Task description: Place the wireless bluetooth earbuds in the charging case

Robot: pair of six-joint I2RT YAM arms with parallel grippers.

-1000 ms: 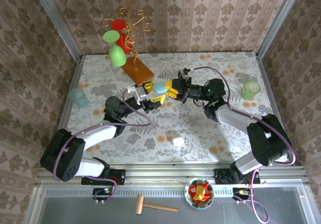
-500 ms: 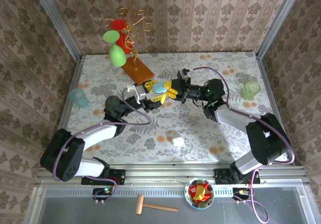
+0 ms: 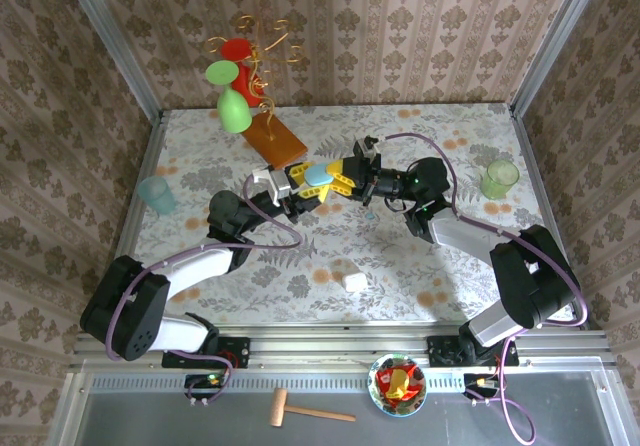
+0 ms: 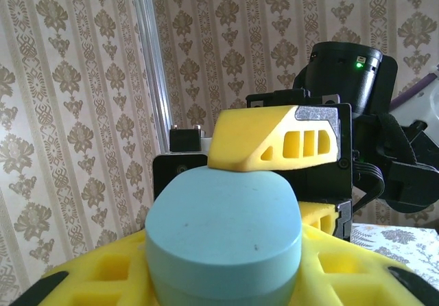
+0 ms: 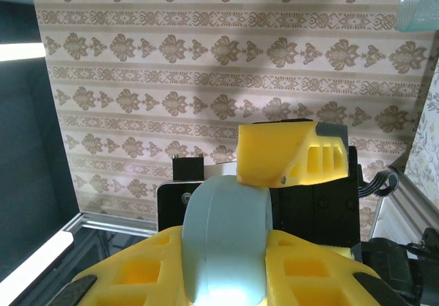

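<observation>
Since a second ago, left gripper (image 3: 303, 188) has drawn its fingers in; they now press both sides of the pale blue charging case (image 3: 318, 174). Both arms reach in over mid-table (image 3: 430, 131), wrists facing each other. From the right, right gripper (image 3: 343, 175) clamps the case top and bottom. Case held off the table between them, broad face up, long axis roughly left–right.

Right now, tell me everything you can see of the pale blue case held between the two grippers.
The pale blue case is a smooth, matte, rounded oval of plastic, closed. It is held off the patterned table, gripped from opposite sides by the left gripper and the right gripper, whose yellow fingers touch it.
</observation>
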